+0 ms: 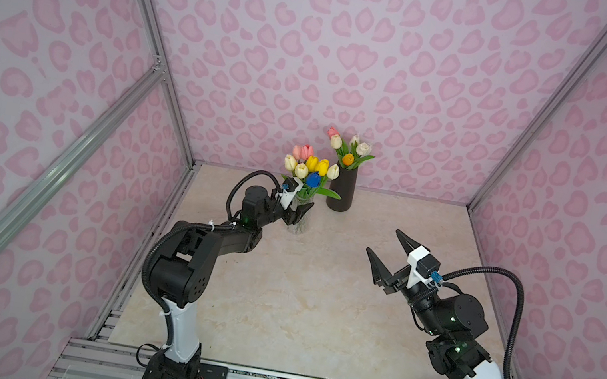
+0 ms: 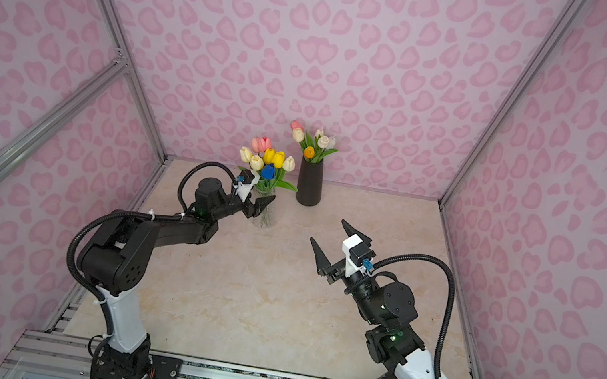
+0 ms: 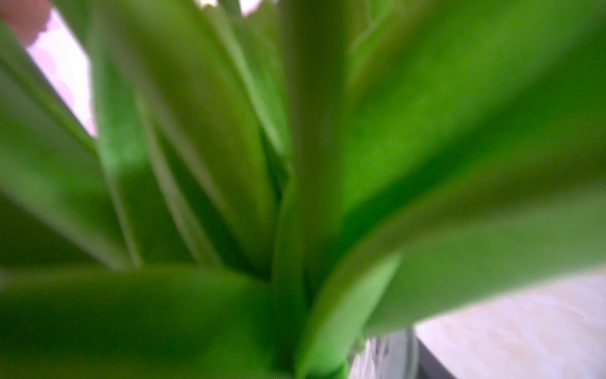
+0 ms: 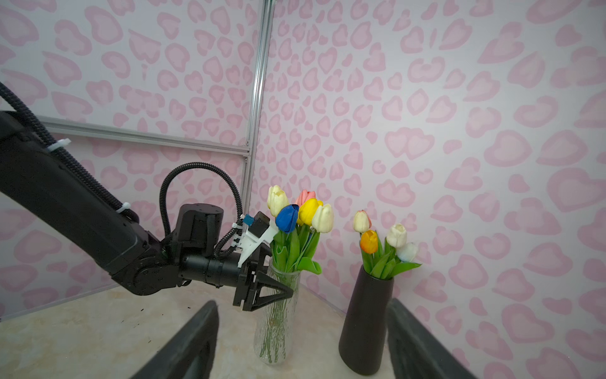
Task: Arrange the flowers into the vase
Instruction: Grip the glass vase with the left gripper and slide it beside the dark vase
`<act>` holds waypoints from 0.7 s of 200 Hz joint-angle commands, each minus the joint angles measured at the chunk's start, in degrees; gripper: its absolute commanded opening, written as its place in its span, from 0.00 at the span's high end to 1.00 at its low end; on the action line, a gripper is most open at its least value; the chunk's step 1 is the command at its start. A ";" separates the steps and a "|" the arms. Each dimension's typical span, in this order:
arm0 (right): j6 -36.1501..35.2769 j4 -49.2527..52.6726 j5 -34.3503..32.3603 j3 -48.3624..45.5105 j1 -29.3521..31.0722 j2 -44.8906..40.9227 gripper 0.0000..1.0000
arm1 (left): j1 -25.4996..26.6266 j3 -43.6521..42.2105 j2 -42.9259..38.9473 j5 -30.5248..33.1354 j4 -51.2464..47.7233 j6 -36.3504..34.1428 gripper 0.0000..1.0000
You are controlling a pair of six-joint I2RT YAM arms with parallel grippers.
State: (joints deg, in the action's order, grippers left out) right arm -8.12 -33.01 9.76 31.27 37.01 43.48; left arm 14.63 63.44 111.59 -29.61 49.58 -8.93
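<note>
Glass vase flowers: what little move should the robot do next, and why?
Probably ease the glass vase back toward the wall with the left fingers. The left fingers sit at that vase's neck, seemingly holding it, and the black vase has fewer blooms.

Two black arms [image 1: 192, 259] with white lower links [image 1: 184, 330], ribbed black cables [image 1: 516, 321], white zip ties [image 4: 60, 144], white camera mounts [image 1: 416, 261], tiny green lights [image 1: 452, 319]
</note>
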 commanded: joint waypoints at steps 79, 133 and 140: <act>-0.23 3.66 -1.26 -0.11 0.05 -3.96 0.22 | -4.96 22.23 18.46 0.94 9.13 4.47 0.54; -0.95 3.69 -2.00 0.90 0.45 -2.83 0.22 | -5.69 26.27 21.55 0.60 7.56 3.50 0.50; -0.89 3.41 -2.27 1.07 0.50 -2.43 0.22 | -5.67 26.30 21.60 0.90 7.42 3.40 0.44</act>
State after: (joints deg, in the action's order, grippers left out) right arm -8.58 -28.86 8.78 31.77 37.36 40.23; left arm 9.06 88.40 132.94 -28.51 51.92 -4.60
